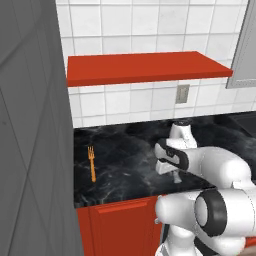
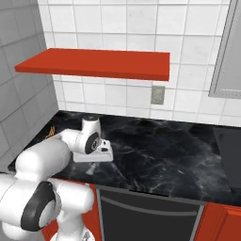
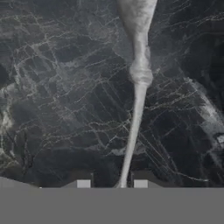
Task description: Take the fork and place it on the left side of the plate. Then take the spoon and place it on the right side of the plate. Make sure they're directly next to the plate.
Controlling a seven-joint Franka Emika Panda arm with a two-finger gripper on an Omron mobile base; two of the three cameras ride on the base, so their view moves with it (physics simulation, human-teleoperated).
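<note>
A grey panelled wall is seen down the whole left side of the left base view, and white tiles cover the back wall across the top of both base views. A dark marbled counter runs across the middle of the left base view and is seen again across the middle of the right base view, with red cabinet fronts below it at the bottom centre. A red shelf is fixed to the tiles in the upper half of the frame, and a small grey outlet is set under it, right of centre. The white arm is bent low over the counter at the lower right of the left base view. The fork lies flat on the counter at centre left of that view, tines toward the wall, well apart from the arm; in the right base view only an orange sliver of it is seen at the left edge, behind the arm. In the hand view the spoon lies on the marble, bowl at the top centre of the frame and handle running down to the bottom centre. The gripper is set with one fingertip on each side of the handle's lower end, the jaws still open about it; the handle is not yet clamped.
</note>
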